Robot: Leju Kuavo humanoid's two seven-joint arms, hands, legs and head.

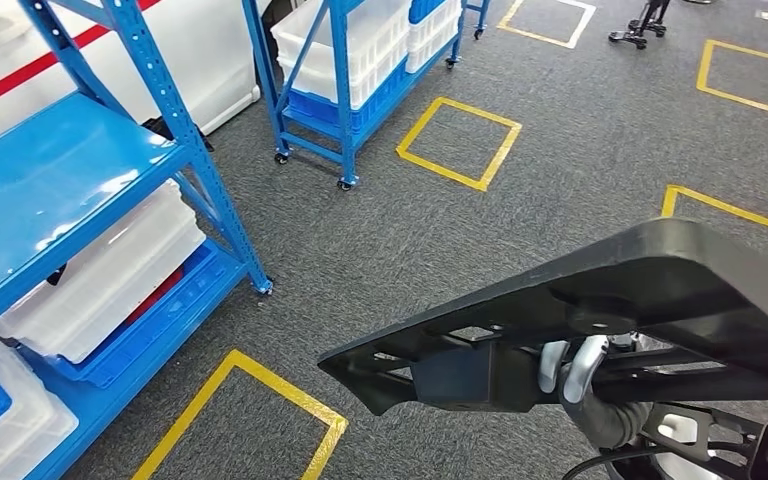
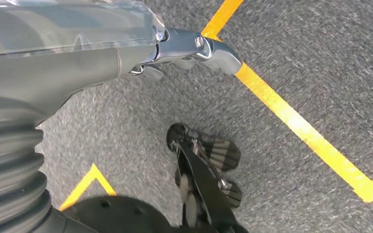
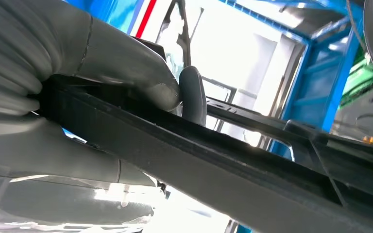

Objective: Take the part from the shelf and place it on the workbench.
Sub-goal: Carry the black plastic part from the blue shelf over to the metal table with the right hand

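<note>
A large flat black plastic part (image 1: 600, 310) is carried low at the right of the head view, over the grey carpet. My right hand (image 1: 580, 375) grips it from beneath, silver fingers curled around a bar. In the right wrist view the grey thumb and fingers (image 3: 126, 63) clamp the part's black edge (image 3: 213, 170). My left hand (image 2: 189, 51) hangs over the floor, its silver fingers curled and holding nothing.
A blue shelf rack (image 1: 80, 190) with white bins (image 1: 110, 280) stands at the left. A second wheeled blue rack (image 1: 345, 60) with white crates stands behind it. Yellow tape squares (image 1: 460, 140) mark the grey carpet ahead.
</note>
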